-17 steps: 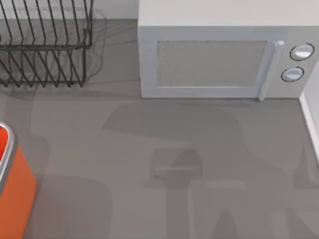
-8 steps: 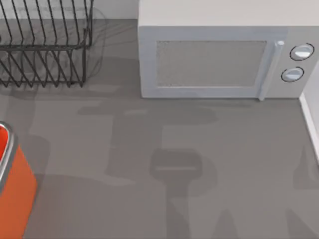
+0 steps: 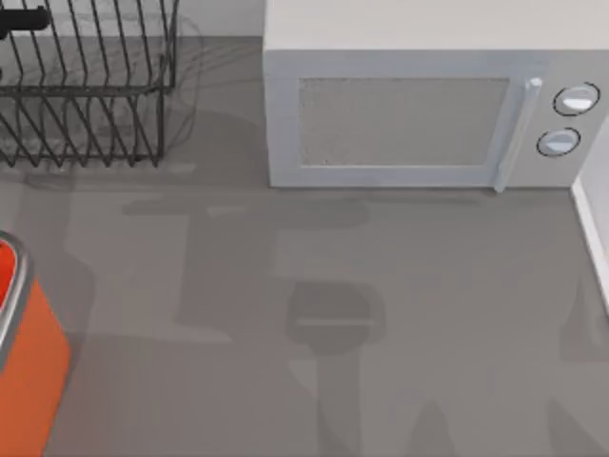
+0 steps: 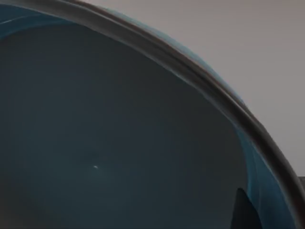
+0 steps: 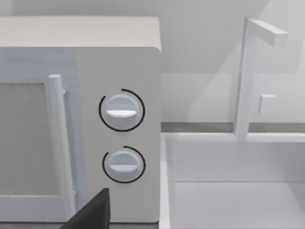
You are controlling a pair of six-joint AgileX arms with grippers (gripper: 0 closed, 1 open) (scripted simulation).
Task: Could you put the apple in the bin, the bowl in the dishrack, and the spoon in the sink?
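The bowl (image 4: pixel 119 143) sits right up against the left wrist camera; the left tool's grip, I cannot tell. Dishrack (image 3: pixel 86 86) waits at the desk's far-left corner; a careless release could catch those prongs.

The surface (image 3: pixel 400 314) is grey, flat and dull, with no shine. The dishrack (image 3: pixel 86 86) at its far left corner is made of thin black wire. The bin (image 3: pixel 33 381) at the left edge is smooth orange, and its pale rim looks like metal. The microwave (image 3: pixel 419 105) along the far edge looks like smooth white plastic, with a speckled grey window and two round knobs. The bowl (image 4: pixel 119 143) is shiny teal-blue inside with a thin brownish rim. The sink (image 5: pixel 233 191) is plain white and smooth.
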